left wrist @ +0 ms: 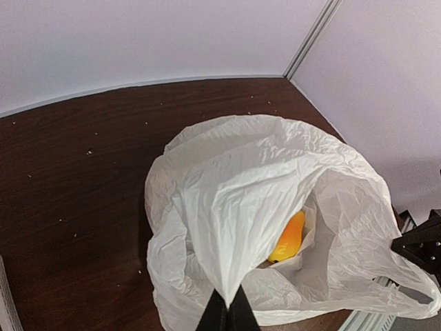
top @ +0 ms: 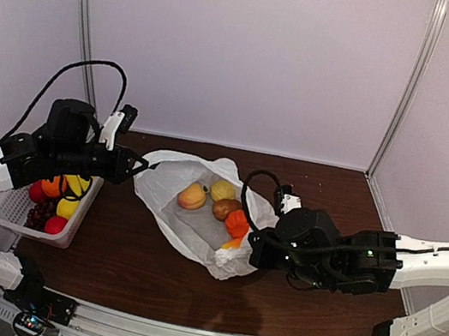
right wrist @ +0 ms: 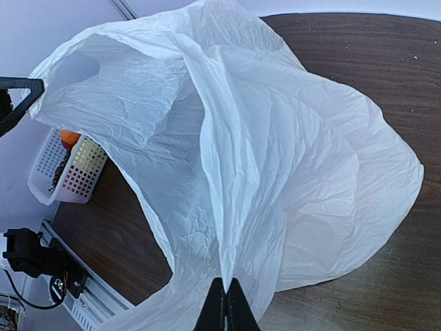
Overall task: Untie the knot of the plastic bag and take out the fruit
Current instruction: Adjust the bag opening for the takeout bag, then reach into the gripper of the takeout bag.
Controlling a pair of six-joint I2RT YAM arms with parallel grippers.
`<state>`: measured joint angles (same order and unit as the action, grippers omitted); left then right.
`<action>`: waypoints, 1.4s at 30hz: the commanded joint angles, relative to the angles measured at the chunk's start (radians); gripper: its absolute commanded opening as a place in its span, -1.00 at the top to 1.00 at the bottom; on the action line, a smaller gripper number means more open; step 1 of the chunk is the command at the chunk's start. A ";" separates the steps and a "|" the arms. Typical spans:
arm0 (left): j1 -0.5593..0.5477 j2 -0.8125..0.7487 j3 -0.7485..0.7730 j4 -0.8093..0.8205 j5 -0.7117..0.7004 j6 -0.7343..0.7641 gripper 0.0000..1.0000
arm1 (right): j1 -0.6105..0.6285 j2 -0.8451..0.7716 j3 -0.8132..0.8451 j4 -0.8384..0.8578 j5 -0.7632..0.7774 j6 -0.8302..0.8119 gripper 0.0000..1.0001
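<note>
Bag open on tabletop, fruit inside; left tool pinching left rim, right tool pinching near-right rim; risk: thin film tears or slips under opposing pull, fruit rolls out.

In the left wrist view the plastic bag is hiding nearly all the fruit from you, only a yellow-orange sliver showing right of centre; in the right wrist view its folds are covering the basket partly, at the left of the frame
</note>
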<state>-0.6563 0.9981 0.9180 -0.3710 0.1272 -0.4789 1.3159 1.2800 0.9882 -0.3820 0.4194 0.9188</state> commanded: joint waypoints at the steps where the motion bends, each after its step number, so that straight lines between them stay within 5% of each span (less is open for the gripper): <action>1: 0.003 -0.021 -0.005 -0.005 -0.087 -0.022 1.00 | -0.026 -0.041 -0.016 0.003 -0.013 -0.051 1.00; 8: 0.122 -0.026 -0.014 -0.038 -0.077 -0.063 1.00 | -0.075 -0.140 -0.034 -0.080 0.011 -0.089 1.00; 15: 0.144 -0.026 -0.009 -0.001 0.057 -0.018 1.00 | -0.076 -0.150 -0.069 0.025 -0.072 -0.151 1.00; 17: 0.144 -0.034 -0.006 -0.005 0.089 0.006 0.80 | -0.077 -0.133 -0.075 0.072 -0.113 -0.175 1.00; 21: 0.144 -0.076 0.026 -0.052 0.111 0.053 0.01 | -0.077 -0.094 -0.070 0.120 -0.165 -0.209 1.00; 24: 0.143 -0.094 0.089 -0.125 0.111 0.080 -0.22 | -0.077 -0.075 -0.064 0.137 -0.166 -0.215 1.00; 42: -0.173 0.018 0.339 -0.204 0.041 0.021 -0.21 | -0.084 -0.098 -0.089 0.211 -0.114 -0.209 1.00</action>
<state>-0.7361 0.9695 1.2221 -0.5652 0.2188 -0.4320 1.2430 1.2121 0.9226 -0.2020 0.2756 0.7166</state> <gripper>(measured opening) 0.616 0.001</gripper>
